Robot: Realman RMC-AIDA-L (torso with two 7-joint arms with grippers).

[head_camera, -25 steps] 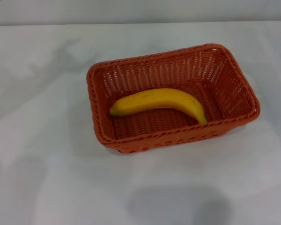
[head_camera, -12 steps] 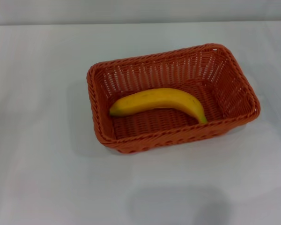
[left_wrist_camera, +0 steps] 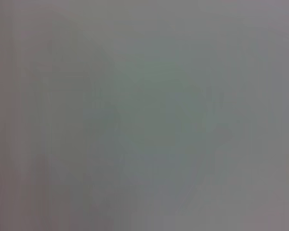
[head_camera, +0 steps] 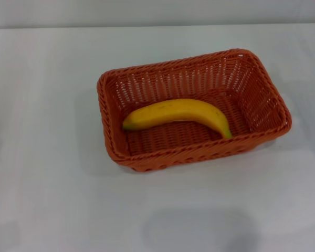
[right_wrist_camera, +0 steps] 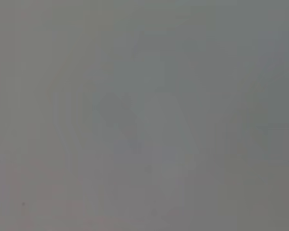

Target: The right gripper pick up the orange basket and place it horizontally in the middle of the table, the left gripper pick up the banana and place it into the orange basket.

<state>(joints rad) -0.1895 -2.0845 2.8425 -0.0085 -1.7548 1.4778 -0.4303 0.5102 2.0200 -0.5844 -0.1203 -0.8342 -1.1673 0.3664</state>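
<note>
Curved yellow banana (head_camera: 178, 114) lies inside rectangular orange woven basket (head_camera: 262, 100), mid white worktop (head_camera: 52, 199); task looks done. Neither claw in view, so grip state can't be told.

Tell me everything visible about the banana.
The banana is single, yellow and smooth-skinned, curved in an arch with both ends pointing toward the camera. It lies flat on the floor of the orange basket, running along its length, its right tip close to the near wall. Nothing else touches it.

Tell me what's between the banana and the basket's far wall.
Only bare woven basket floor in the head view: the banana lies apart from the orange basket far wall.
</note>
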